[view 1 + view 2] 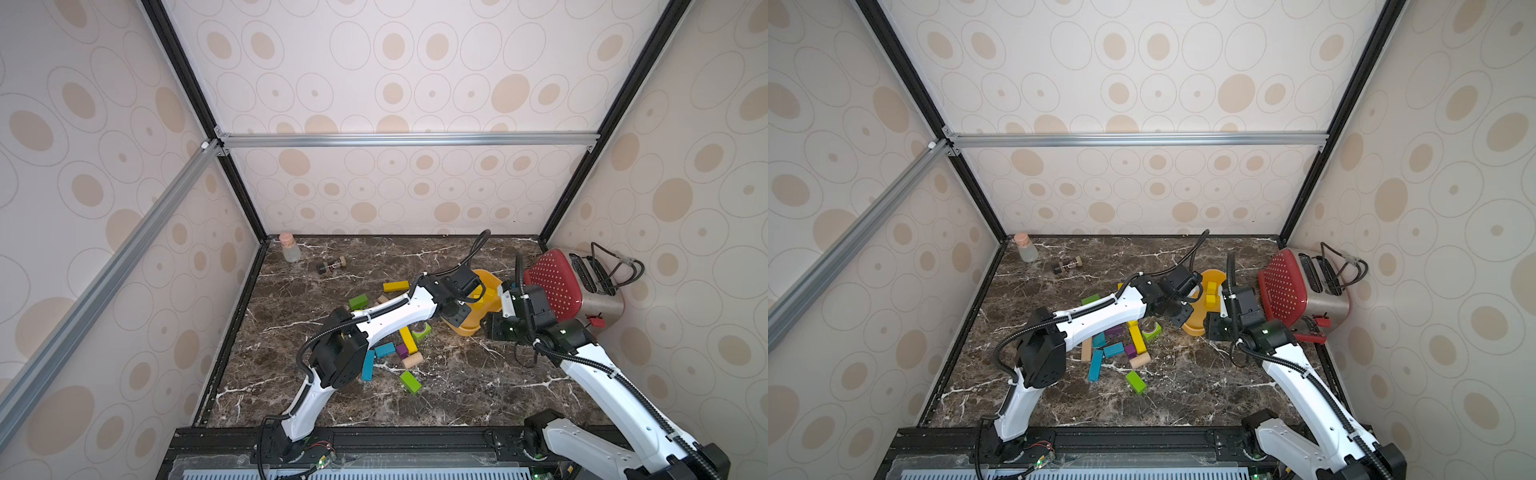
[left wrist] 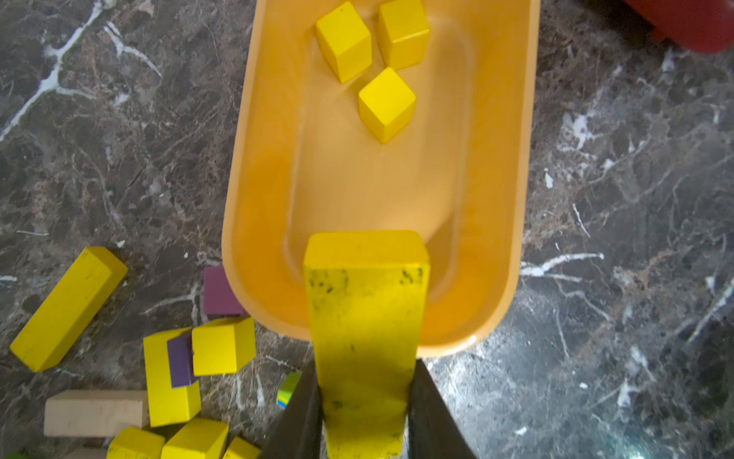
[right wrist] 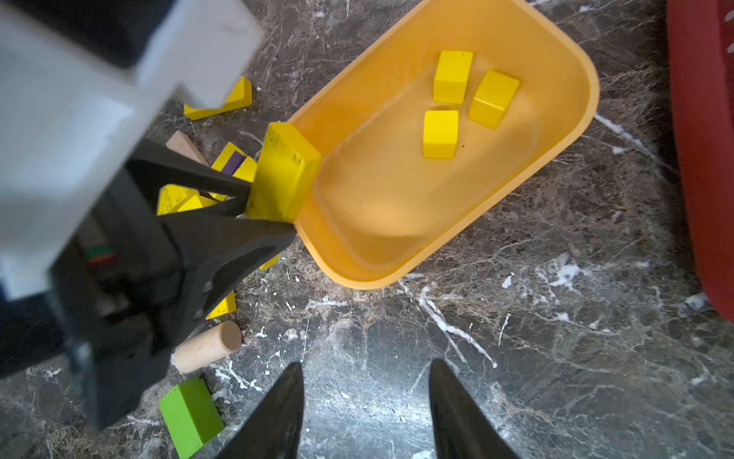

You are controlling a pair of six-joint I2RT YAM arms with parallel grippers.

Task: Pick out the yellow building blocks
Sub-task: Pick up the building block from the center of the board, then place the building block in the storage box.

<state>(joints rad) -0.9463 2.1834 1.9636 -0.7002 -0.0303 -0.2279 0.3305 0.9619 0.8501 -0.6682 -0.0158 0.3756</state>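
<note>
3 yel. cubes [image 2: 387, 103] in bowl [image 2: 258, 179], scuffed yel. bar [image 2: 367, 318] over its rim, more yel. blocks [image 2: 67, 310] beside

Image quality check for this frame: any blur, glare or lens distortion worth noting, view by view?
Right wrist view: the left arm's white housing sits near the lens, heavily blurred; the orange-yellow bowl is readable. Left wrist view: the long yellow block is crisp; pale glare on the marble table. Both top views: wide-angle, the frame bars splay outward.
</note>
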